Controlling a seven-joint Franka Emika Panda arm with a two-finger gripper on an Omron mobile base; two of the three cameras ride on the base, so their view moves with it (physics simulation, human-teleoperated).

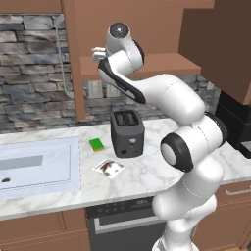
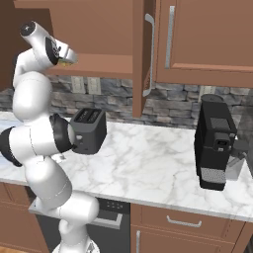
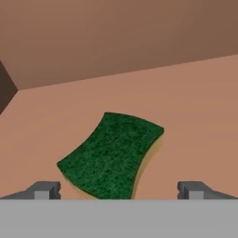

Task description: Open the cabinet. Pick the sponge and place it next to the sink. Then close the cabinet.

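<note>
The brown cabinet shelf [image 3: 195, 102] carries the dark green sponge [image 3: 109, 155]; the marble counter [image 2: 148, 163] carries a toaster [image 2: 89, 129].

My arm's [image 1: 179, 105] reaching up and forward, wrist bent level, gripper [image 3: 119, 190] jaws spread wide, holding nothing.

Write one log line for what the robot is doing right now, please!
stage: reaching for sponge | cabinet: open | gripper: open, fingertips either side of sponge, not gripping | sponge: lying on cabinet shelf
</note>
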